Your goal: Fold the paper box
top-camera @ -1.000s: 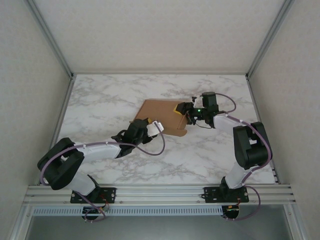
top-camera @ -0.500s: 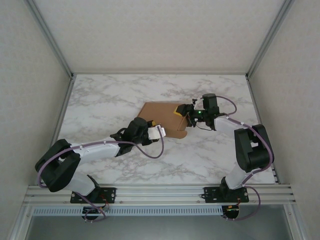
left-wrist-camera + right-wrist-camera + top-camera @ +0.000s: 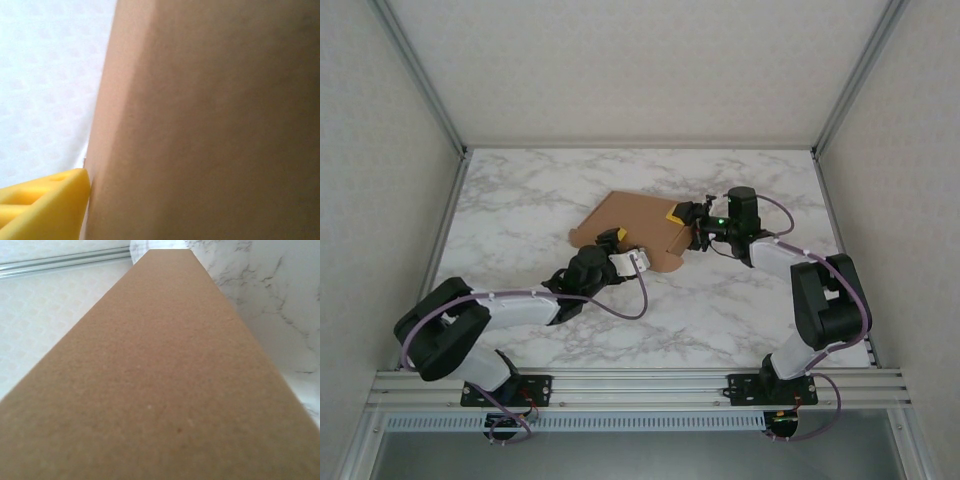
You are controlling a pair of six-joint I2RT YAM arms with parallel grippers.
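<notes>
Right end effector (image 3: 686, 222) pinches the paper box (image 3: 625, 215); left end effector (image 3: 611, 241), can't tell its grip, should nudge the panel ahead up slowly imo.

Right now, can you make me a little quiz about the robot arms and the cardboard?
1. True or false: the paper box is bright blue.
2. Pick one: the table looks like A) white marble, B) green grass, C) red bricks.
3. Fill in: in the left wrist view, the left gripper's finger beside the cardboard is coloured ____.

Key: 1 false, it is plain brown. 2 A. 3 yellow.
</notes>
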